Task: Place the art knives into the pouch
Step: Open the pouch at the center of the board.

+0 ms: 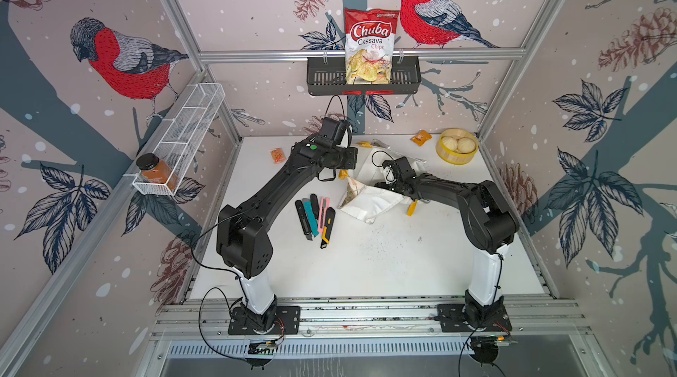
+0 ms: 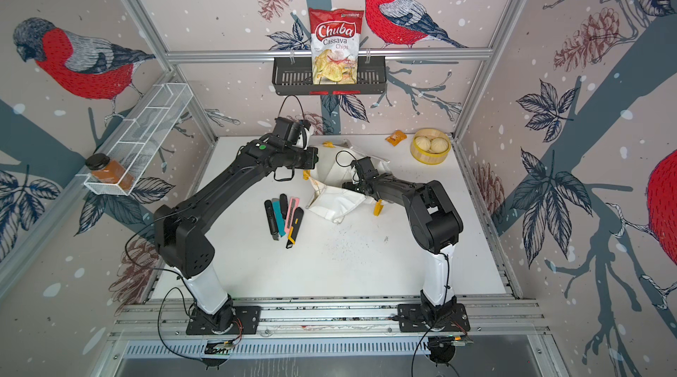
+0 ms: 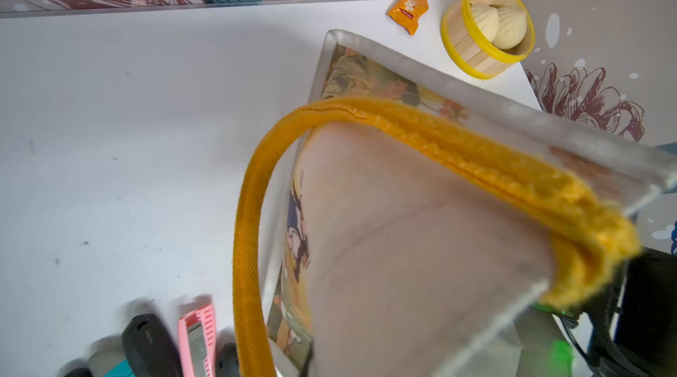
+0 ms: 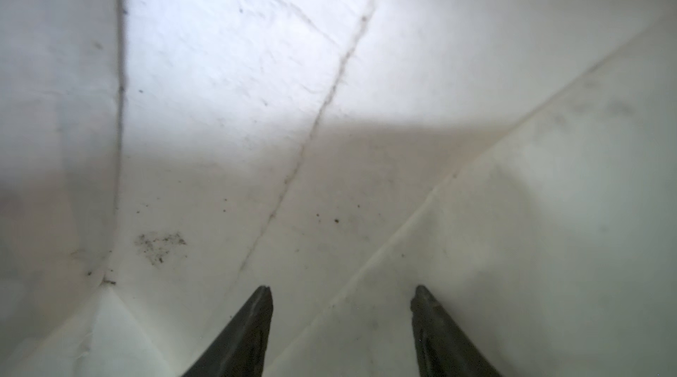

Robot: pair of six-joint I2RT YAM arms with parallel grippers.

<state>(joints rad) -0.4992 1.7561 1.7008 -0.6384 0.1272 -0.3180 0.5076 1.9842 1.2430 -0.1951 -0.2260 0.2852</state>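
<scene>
The white pouch (image 1: 370,203) (image 2: 333,203) lies crumpled at mid-table, its mouth held up. My left gripper (image 1: 352,159) (image 2: 314,159) is shut on one yellow handle (image 3: 458,148) of it; its fingers are hidden behind the pouch wall (image 3: 403,247). My right gripper (image 1: 381,184) (image 4: 340,289) reaches inside the pouch, open, with only white lining (image 4: 219,100) between its fingers. Several art knives lie in a row left of the pouch: black (image 1: 302,219), teal (image 1: 310,215), pink (image 1: 322,214) (image 3: 198,338) and black-and-yellow (image 1: 328,226) (image 2: 295,226). No knife shows inside the pouch.
The pouch's other yellow handle (image 1: 412,207) lies on the table under my right arm. A bamboo steamer with buns (image 1: 457,146) and an orange packet (image 1: 420,137) sit at the back right, another packet (image 1: 277,155) at the back left. A chips bag (image 1: 368,45) stands in a wall basket.
</scene>
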